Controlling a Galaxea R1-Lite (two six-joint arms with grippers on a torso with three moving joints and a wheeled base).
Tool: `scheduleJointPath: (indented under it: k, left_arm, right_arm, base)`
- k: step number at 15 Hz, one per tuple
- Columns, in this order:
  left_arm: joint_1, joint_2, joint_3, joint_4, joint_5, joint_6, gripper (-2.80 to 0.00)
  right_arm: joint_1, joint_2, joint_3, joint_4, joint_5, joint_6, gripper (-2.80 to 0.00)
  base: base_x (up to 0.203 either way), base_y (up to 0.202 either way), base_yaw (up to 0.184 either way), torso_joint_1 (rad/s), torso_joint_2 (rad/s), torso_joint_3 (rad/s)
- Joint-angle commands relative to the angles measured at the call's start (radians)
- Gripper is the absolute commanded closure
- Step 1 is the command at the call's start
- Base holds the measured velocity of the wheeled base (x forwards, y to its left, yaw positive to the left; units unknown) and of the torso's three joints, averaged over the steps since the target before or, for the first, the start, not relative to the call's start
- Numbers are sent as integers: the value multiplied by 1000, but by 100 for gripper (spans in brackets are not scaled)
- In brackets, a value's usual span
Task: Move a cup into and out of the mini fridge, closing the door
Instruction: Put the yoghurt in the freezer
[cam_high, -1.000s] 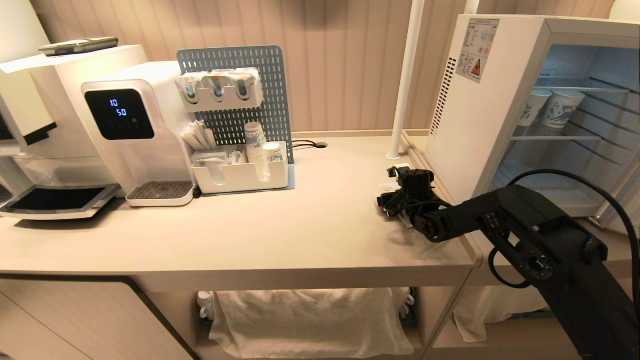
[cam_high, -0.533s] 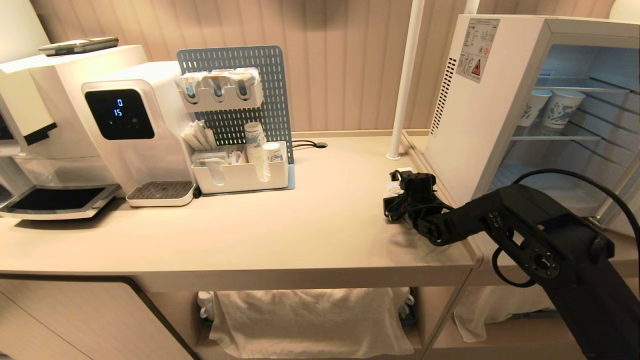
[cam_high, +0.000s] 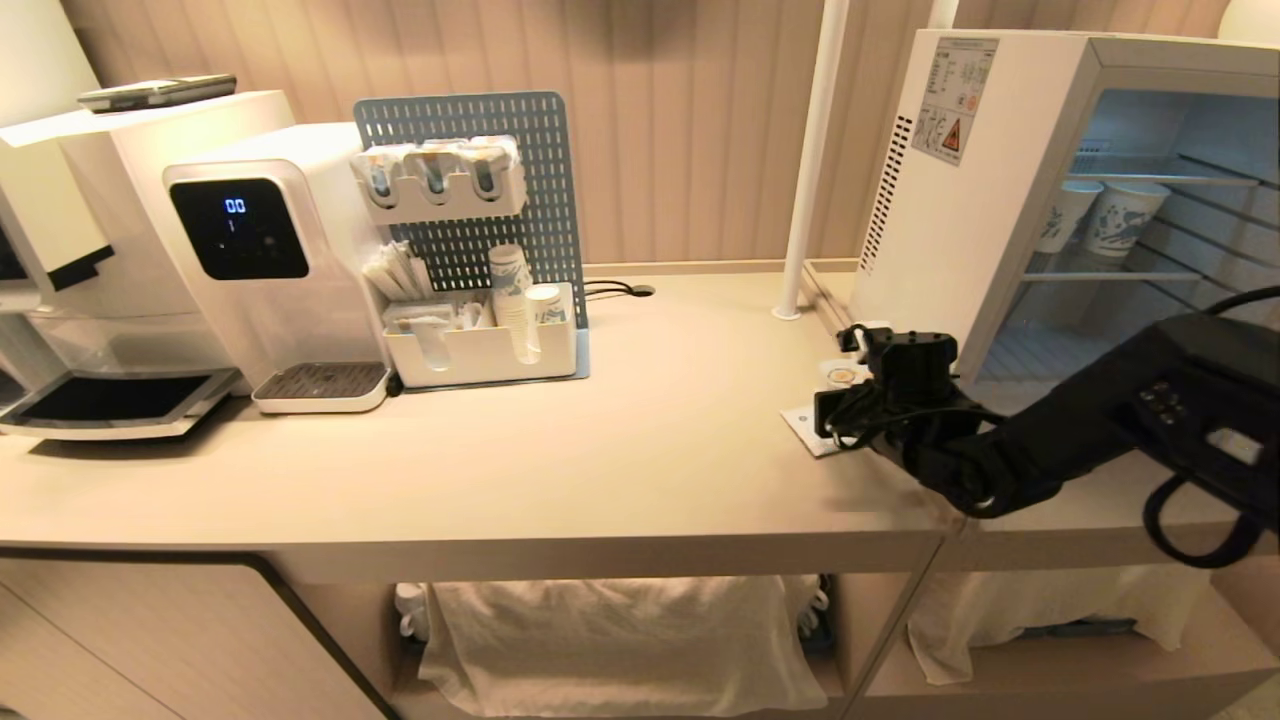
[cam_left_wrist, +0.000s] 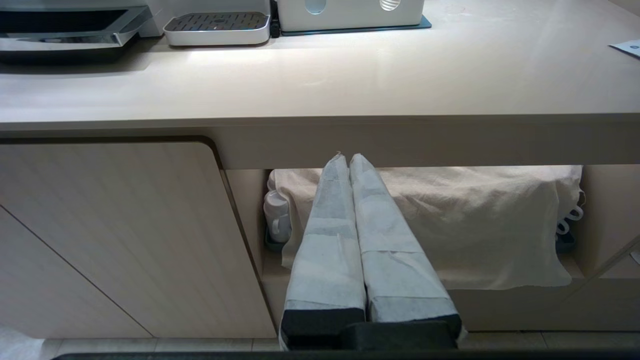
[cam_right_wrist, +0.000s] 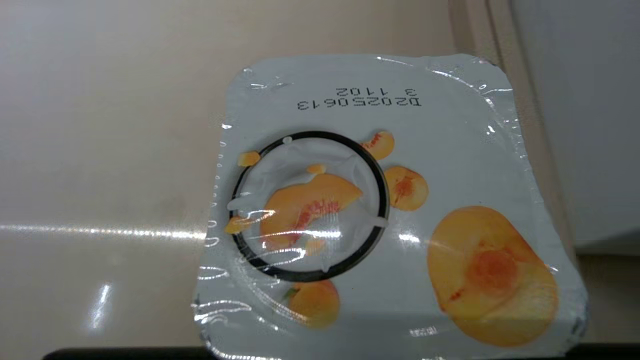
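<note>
Our right gripper (cam_high: 850, 385) has swung toward the mini fridge (cam_high: 950, 200), jaws clamped on the cup (cam_right_wrist: 385, 210), just beside its open front; left gripper (cam_left_wrist: 348, 165) parked, jaws together.

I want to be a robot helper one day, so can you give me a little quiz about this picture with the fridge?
1. True or false: the mini fridge has its inside showing, with the door not shut over it.
2. How many blue-patterned paper cups stand below its upper wire shelf?
3. Which gripper is at the yogurt cup? A left, B right, C neither.

Key: 1 true. 2 two. 3 B, the right gripper; the cup's fruit-printed foil lid fills the right wrist view.
</note>
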Motion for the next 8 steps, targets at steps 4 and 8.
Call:
scheduleJointPath:
  k: [4, 8]
  left_arm:
    - [0, -1, 2, 0, 0, 0, 0]
    - [0, -1, 2, 0, 0, 2, 0]
  right_arm:
    - [5, -590, 384, -13, -63, 1, 0]
    - [10, -1080, 535, 175, -121, 1, 0]
  base:
    - [0, 0, 0, 0, 0, 0]
    - [0, 0, 0, 0, 0, 0]
